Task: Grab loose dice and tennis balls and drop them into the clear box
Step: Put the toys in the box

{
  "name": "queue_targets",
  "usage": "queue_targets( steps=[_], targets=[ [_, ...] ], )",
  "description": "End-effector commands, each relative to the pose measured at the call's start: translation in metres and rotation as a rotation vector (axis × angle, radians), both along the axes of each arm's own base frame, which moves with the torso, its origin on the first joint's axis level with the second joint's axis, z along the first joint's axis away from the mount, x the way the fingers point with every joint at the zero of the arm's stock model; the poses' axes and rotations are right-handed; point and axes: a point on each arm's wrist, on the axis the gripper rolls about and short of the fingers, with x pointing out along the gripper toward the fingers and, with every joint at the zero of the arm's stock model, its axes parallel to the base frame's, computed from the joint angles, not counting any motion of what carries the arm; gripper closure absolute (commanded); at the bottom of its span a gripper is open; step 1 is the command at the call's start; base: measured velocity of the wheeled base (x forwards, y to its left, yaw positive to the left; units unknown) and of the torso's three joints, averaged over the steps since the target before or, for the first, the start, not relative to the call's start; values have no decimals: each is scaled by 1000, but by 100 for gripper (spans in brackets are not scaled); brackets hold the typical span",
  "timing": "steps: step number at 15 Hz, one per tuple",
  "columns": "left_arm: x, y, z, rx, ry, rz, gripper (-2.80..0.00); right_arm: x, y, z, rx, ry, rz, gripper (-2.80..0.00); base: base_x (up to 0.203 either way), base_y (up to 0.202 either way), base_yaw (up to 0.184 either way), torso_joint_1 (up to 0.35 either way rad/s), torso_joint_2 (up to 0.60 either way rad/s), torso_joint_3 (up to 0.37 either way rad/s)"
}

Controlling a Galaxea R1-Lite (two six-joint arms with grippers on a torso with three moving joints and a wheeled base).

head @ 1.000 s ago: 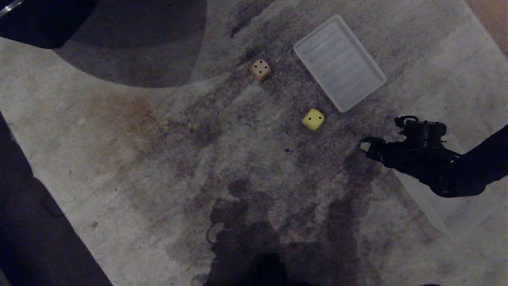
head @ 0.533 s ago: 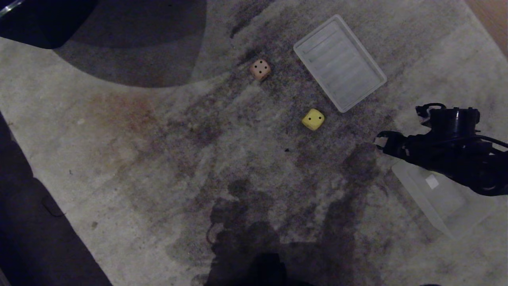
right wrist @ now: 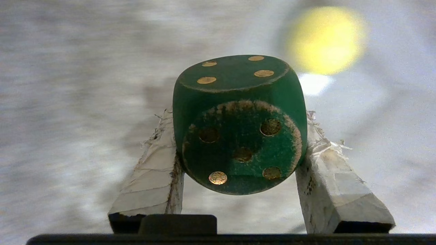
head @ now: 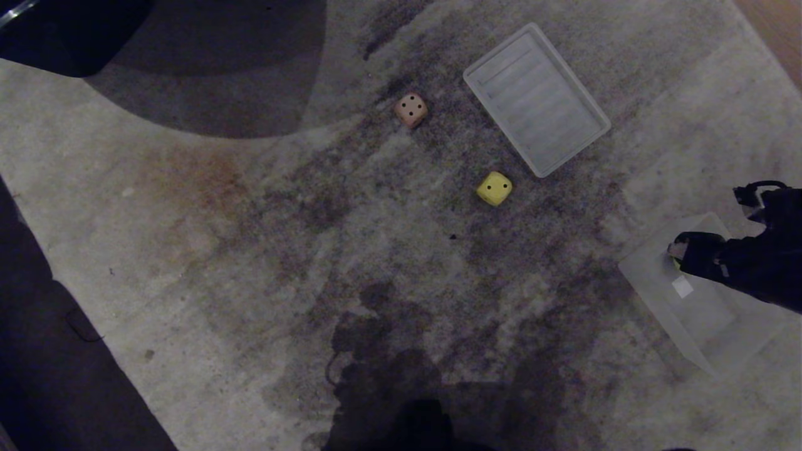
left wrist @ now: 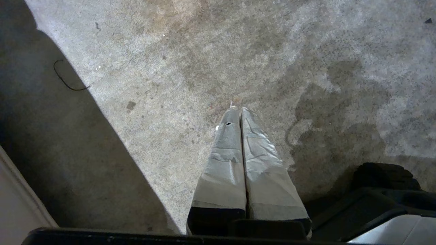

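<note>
Stained carpet [head: 250, 250] underfoot. Right gripper [right wrist: 240, 136] clamps the dark green die [right wrist: 238, 126] over the clear box [head: 651, 282], near the carpet's right edge. Clear the wall, centre it, then release low. Left gripper [left wrist: 239, 110] parked, fingers pressed together. Yellow die [head: 494, 188] and tan die [head: 410, 109] sit mid-carpet.

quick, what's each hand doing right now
left hand: shut, empty, parked above the carpet.
right hand: shut on the dark green die, over the clear box.
</note>
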Motion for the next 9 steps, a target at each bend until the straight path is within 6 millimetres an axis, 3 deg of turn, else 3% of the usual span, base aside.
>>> queue_targets(
  steps=[1,4,9],
  targets=[
    [0,0,0,0,4,1,0,-7,-19,-7,-47,45,-52,0,0,0,0,0,0,0],
    [0,0,0,0,3,1,0,1,-35,-26,-39,106,-95,0,0,0,0,0,0,0],
    [0,0,0,0,3,1,0,25,-43,-60,0,193,-99,0,0,0,0,0,0,0]
  ],
)
